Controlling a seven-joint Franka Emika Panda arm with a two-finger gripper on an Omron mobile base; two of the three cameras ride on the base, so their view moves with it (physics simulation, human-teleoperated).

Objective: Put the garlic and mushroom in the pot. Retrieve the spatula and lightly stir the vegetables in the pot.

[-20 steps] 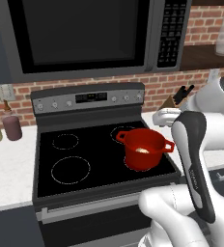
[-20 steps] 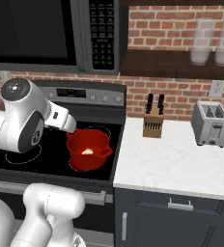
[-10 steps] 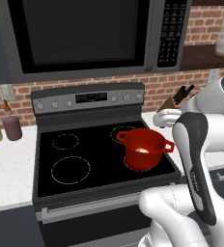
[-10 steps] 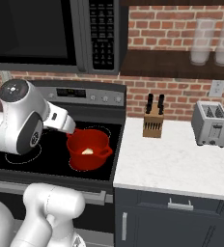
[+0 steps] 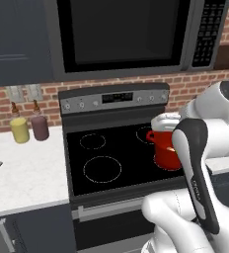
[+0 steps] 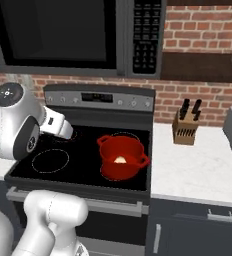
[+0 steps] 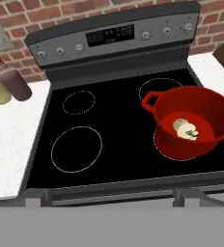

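With my jaws spread and empty, the bright red round pot (image 7: 191, 123) sits ahead-right, risking a swing clipping its rim.

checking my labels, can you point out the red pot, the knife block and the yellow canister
red pot (image 6: 119, 165), right base view, front outer wall.
knife block (image 6: 184, 133), right base view, wooden front face.
yellow canister (image 5: 19, 131), left base view, middle of its body.
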